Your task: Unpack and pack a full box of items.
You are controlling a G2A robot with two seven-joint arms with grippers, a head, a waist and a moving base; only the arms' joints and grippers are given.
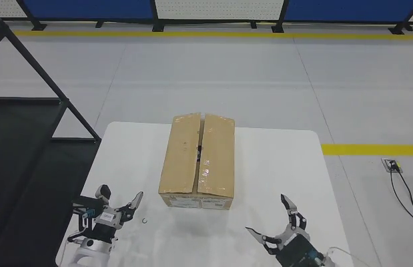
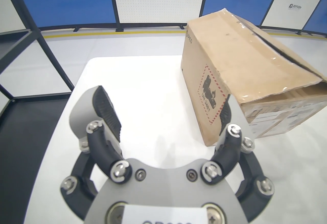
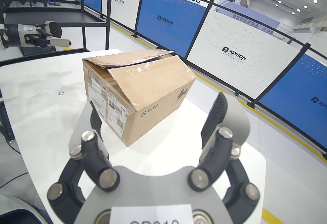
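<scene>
A brown cardboard box stands in the middle of the white table, its two top flaps folded down with a dark gap along the seam. The box lies ahead of my left gripper, which is open and holds nothing, near the table's front left corner. My right gripper is open and holds nothing too, near the front right, with the box ahead of it. What is inside the box is hidden.
A small dark C-shaped mark lies on the table by the left gripper. A black metal rack stands to the left of the table. Blue and white fence panels line the far side of the floor.
</scene>
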